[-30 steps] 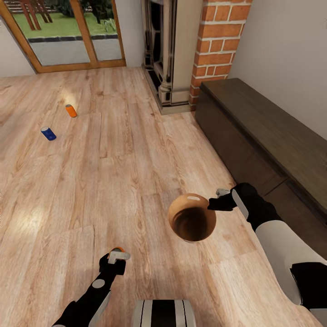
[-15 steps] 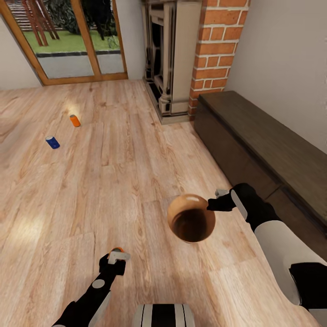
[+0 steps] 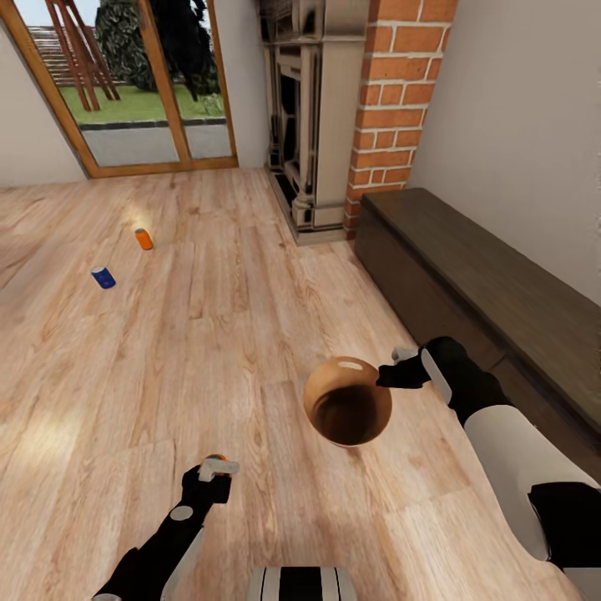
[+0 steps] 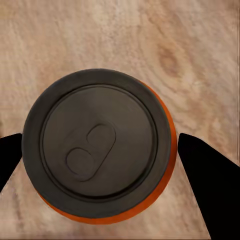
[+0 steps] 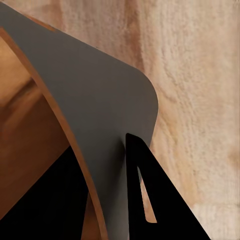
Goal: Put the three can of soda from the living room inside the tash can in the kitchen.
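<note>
In the head view my left gripper (image 3: 215, 470) hangs low over the plank floor, shut on an orange soda can (image 3: 216, 458). The left wrist view looks down on that can's dark top (image 4: 97, 145), with a black finger (image 4: 205, 185) at each side. My right gripper (image 3: 391, 372) is shut on the rim of the tan-brown trash can (image 3: 346, 402), which it holds above the floor with the mouth facing up. In the right wrist view one finger (image 5: 157, 200) presses the rim (image 5: 100, 110). A second orange can (image 3: 144, 239) and a blue can (image 3: 103, 277) stand on the floor far to the left.
A long dark wooden bench (image 3: 501, 284) runs along the right wall close to my right arm. A brick column (image 3: 399, 92) and fireplace (image 3: 305, 125) stand ahead, with wood-framed glass doors (image 3: 125, 92) at the back left. Open floor lies between me and the two cans.
The head camera has tilted up, so the floor, cans and doors sit lower in the picture. Both grippers keep their holds and have barely moved.
</note>
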